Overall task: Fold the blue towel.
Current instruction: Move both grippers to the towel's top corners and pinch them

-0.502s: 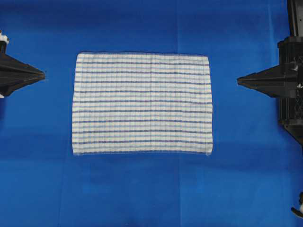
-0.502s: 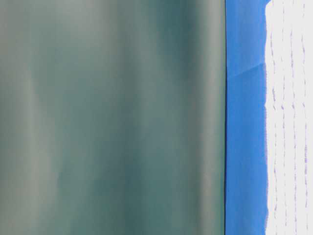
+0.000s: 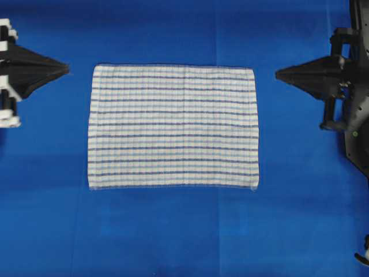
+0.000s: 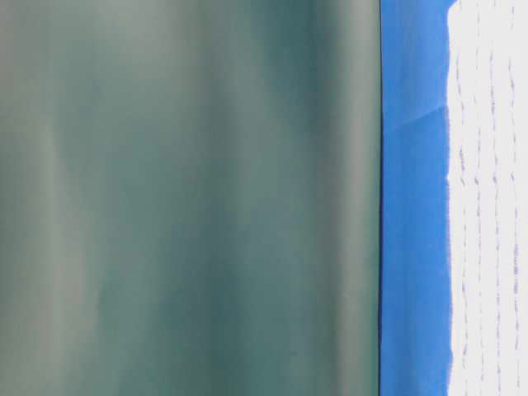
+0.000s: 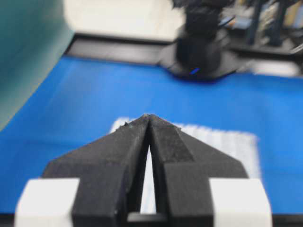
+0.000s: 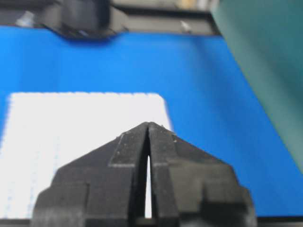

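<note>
Item one: the blue towel [image 3: 173,126], a white woven rectangle crossed by thin dark-blue and light-blue stripes, is lying flat and fully spread at the middle of the tabletop [image 3: 173,231], its long sides running left to right in the overhead view. No edge is lifting and nothing is resting on it.

Item two: the tabletop is wearing a plain solid-blue covering, with faint crease lines showing around the cloth.

Item three: the left gripper [image 3: 67,69] is pointing in from the left edge of the overhead view, level with the towel's upper left corner and standing apart from it. Its jaws are pressing together to a point and gripping nothing; in the left wrist view [image 5: 149,117] only a thin slit is showing between them, with the towel lying beyond the tips.

Item four: the right gripper [image 3: 278,74] is pointing in from the right, level with the towel's upper right corner, also clear of the cloth. Its jaws are likewise meeting at the tip and carrying nothing, as the right wrist view [image 6: 148,125] is showing.

Item five: a blurred grey-green surface [image 4: 190,198] is filling most of the table-level view.
</note>
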{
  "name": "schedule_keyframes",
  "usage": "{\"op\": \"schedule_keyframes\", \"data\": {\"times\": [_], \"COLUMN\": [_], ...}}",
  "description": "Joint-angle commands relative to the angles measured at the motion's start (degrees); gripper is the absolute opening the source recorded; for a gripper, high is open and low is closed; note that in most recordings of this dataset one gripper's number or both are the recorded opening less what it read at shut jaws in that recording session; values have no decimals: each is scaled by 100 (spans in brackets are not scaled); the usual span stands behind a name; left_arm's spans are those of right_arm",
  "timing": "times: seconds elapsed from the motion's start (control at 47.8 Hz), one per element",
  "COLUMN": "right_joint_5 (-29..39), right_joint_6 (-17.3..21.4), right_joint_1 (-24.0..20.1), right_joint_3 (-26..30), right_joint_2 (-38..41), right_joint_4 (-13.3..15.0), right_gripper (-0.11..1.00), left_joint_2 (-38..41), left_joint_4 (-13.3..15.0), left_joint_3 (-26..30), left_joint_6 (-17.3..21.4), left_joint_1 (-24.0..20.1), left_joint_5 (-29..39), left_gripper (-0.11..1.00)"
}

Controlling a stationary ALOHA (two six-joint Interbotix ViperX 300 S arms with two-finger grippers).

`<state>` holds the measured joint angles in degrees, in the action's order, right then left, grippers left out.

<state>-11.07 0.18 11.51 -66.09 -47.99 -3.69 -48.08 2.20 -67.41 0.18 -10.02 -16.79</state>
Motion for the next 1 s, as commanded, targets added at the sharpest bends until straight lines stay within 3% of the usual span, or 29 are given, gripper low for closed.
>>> {"op": "schedule_keyframes", "data": {"times": [0.0, 0.084, 0.146, 0.23, 0.314, 0.377, 0.439, 0.649, 0.983], "right_joint_5": [9, 44, 18, -53, -229, -387, -589, -1327, -1837], "right_joint_6": [9, 9, 9, 9, 9, 9, 9, 9, 9], "right_joint_1": [272, 580, 773, 976, 1151, 1230, 1257, 1266, 1257], "right_joint_3": [79, 62, 44, 35, 9, 0, 0, 0, 44], "right_joint_2": [193, 501, 765, 1169, 1705, 2065, 2426, 3445, 4465], "right_joint_4": [-105, -185, -237, -308, -378, -413, -466, -721, -1028], "right_gripper": [1, 7, 19, 42, 67, 76, 74, 70, 70], "left_joint_2": [299, 633, 861, 1230, 1591, 1951, 2268, 3296, 4500], "left_joint_4": [9, 9, 18, 26, 35, 35, 35, 35, 44], "left_joint_3": [70, 70, 70, 70, 70, 70, 79, 105, 123], "left_joint_6": [-26, -35, -35, -35, -44, -44, -44, -44, -44], "left_joint_1": [-246, -483, -650, -896, -1081, -1187, -1239, -1354, -1564], "left_joint_5": [-26, -26, -62, -123, -185, -281, -404, -1011, -1696], "left_gripper": [0, 2, 11, 31, 58, 74, 82, 78, 78]}}
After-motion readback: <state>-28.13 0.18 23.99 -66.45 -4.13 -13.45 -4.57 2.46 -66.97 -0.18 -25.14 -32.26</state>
